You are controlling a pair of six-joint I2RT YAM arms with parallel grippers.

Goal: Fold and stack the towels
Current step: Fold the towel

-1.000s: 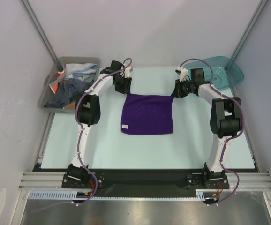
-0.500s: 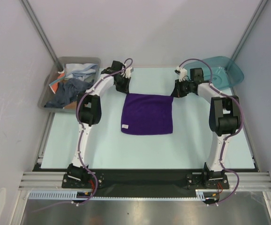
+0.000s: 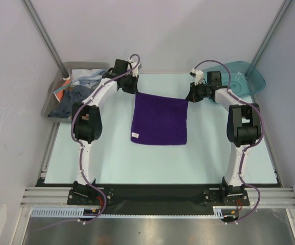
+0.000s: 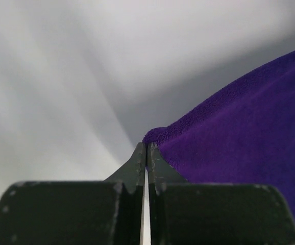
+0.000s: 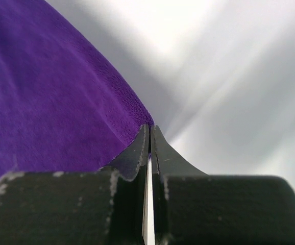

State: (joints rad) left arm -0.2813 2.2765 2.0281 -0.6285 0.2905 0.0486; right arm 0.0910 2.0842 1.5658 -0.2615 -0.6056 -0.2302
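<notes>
Left gripper (image 3: 133, 91) is clamped tight on the far left corner of the purple towel (image 3: 159, 121). In the left wrist view its two dark fingers (image 4: 135, 164) meet with only a hairline slit between them, and the purple cloth bunches into a small rounded fold right at their tips before spreading away to the right. The right gripper (image 3: 190, 97) is likewise pinched shut on the far right corner of the same towel. From the right wrist camera its fingers (image 5: 164, 158) press together on the cloth's edge, and the fabric runs off to the upper left of that view.

Seen from above, the purple towel lies spread open as a rough square in the middle of the pale table (image 3: 112, 158), between the two arms. Its far edge is pulled straight from one gripper to the other, slanting slightly so that the right corner sits a little nearer the arm bases than the left. A small white label (image 3: 136, 135) shows near its near left corner. The far edge is raised off the table.

The grey bin (image 3: 49, 106) stands at the far left corner of the table and holds the other towels in a loose heap: a pale light-blue towel (image 3: 86, 76) towards the back, a dark grey-blue towel (image 3: 72, 99) in front of it, and an orange-red towel (image 3: 60, 91) against the left wall. The teal bin (image 3: 245, 76) rests at the far right corner, tilted.
</notes>
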